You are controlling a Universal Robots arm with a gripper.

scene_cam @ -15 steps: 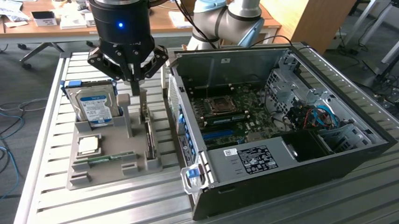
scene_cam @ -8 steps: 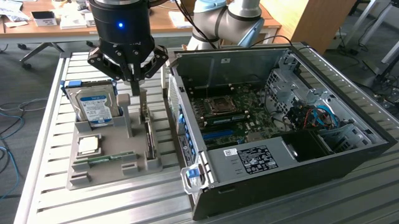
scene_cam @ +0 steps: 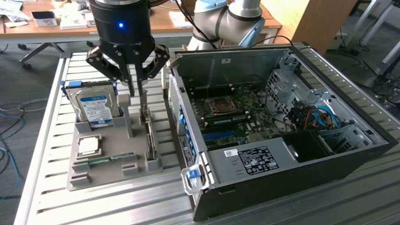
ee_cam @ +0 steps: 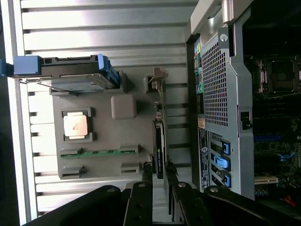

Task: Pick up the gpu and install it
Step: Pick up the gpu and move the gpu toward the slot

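Exterior view: found gripper [scene_cam: 136, 84] poised over tray [scene_cam: 112, 176], fingers at a narrow gap, holding nothing. Noted gpu [scene_cam: 149, 136] standing on edge in the tray slot nearest case [scene_cam: 262, 180], below the fingertips. Judged pickup not yet made, install wholly outstanding; case side open, board slots [scene_cam: 220, 136] exposed. Wrist view: confirmed gripper [ee_cam: 159, 188] narrowly parted, straddling the line of gpu [ee_cam: 160, 146]. Logged tight room: case [ee_cam: 216, 94] wall just beside the card on one side, post [ee_cam: 123, 107] of tray [ee_cam: 101, 136] near on the other; judged open room above.
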